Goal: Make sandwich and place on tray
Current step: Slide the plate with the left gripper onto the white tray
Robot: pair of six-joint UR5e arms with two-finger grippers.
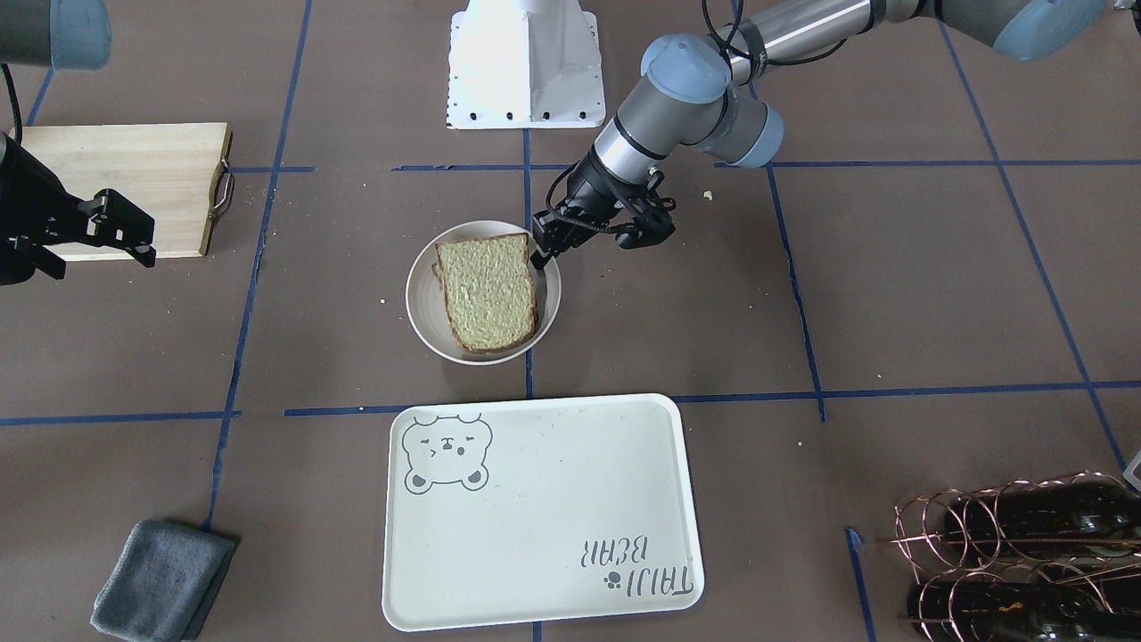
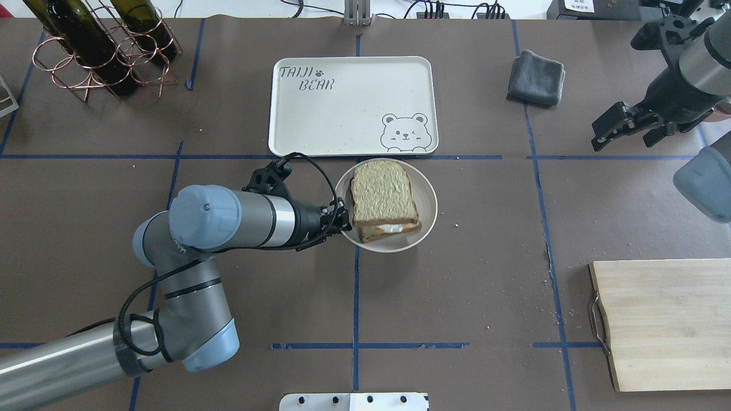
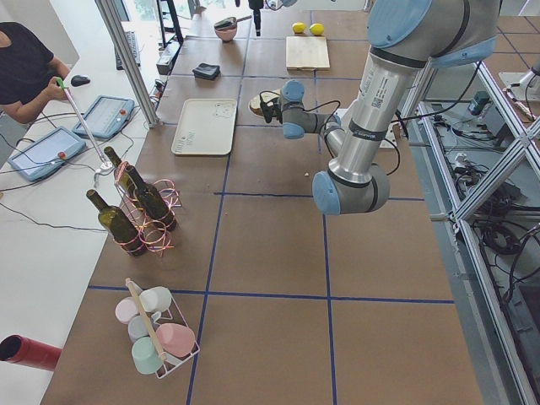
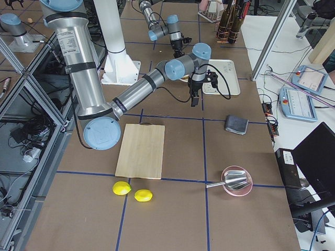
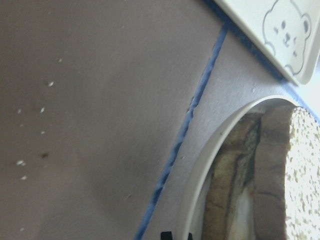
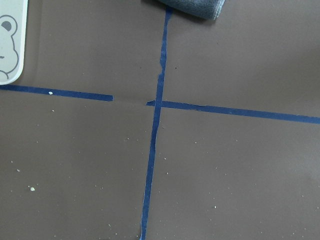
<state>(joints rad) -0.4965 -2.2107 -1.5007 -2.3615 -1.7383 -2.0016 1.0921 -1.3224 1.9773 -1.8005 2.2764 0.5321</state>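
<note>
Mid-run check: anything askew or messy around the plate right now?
The tan two-slice sandwich in the small round white plate is skewed: its top slice sits shifted off the bottom one, with white egg peeking out on the robot's side. Pale crumbs dot the brown table.

Cannot see egg (image 2: pixel 392 228) beyond white sliver inside sandwich (image 2: pixel 381 197). Cannot judge grip of left end effector (image 1: pixel 544 252): fingertips (image 5: pixel 166 235) cropped at wrist view's bottom edge. Crops tray (image 5: pixel 265 30) and sandwich at same view's right edge, both blurred.
</note>
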